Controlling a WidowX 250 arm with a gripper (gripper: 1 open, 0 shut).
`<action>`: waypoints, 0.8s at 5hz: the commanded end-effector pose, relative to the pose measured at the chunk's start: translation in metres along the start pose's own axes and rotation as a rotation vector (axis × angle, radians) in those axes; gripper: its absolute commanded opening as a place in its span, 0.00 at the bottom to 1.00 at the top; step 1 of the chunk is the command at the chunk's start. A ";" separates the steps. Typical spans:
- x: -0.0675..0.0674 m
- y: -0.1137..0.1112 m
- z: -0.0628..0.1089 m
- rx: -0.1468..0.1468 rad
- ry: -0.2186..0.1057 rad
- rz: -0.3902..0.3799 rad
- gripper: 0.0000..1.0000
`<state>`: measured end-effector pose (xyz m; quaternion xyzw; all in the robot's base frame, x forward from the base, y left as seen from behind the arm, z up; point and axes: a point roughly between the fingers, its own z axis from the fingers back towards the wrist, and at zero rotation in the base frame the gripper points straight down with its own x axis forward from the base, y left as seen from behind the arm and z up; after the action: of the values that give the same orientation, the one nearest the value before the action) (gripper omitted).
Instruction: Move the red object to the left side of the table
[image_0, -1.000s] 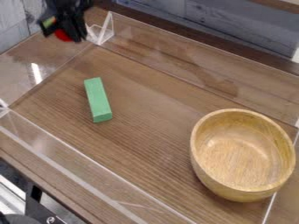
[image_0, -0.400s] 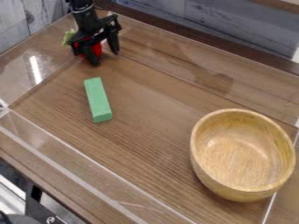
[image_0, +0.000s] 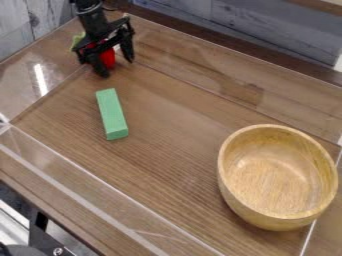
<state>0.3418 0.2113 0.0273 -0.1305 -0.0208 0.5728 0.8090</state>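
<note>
Straddling the red toy fruit (image_0: 102, 60) on the table (image_0: 201, 110), the pincer (image_0: 103, 55) stands with jaws spread apart.

- I see the desk (image_0: 201, 110) in brown wood grain, with darker streaks running along its length.
- Its low walls (image_0: 54, 165) are clear, catching pale glints.
- The red object (image_0: 103, 57) at the far left is bright red; its green leafy top pokes out left of the pincer.
- The pincer (image_0: 104, 50) over it is black.
- The block (image_0: 114, 113) on the left is plain mid-green.
- The bowl (image_0: 278, 176) at the near right is light tan wood, paler than the desk, with faint grain.
- The wall (image_0: 267, 30) beyond is grey planking.
</note>
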 end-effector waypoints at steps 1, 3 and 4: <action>0.007 -0.009 0.045 -0.070 -0.103 -0.013 1.00; -0.001 -0.012 0.052 -0.091 -0.080 -0.004 0.00; 0.000 -0.010 0.043 -0.070 -0.075 -0.078 0.00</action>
<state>0.3366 0.2079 0.0483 -0.1409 -0.0382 0.5515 0.8213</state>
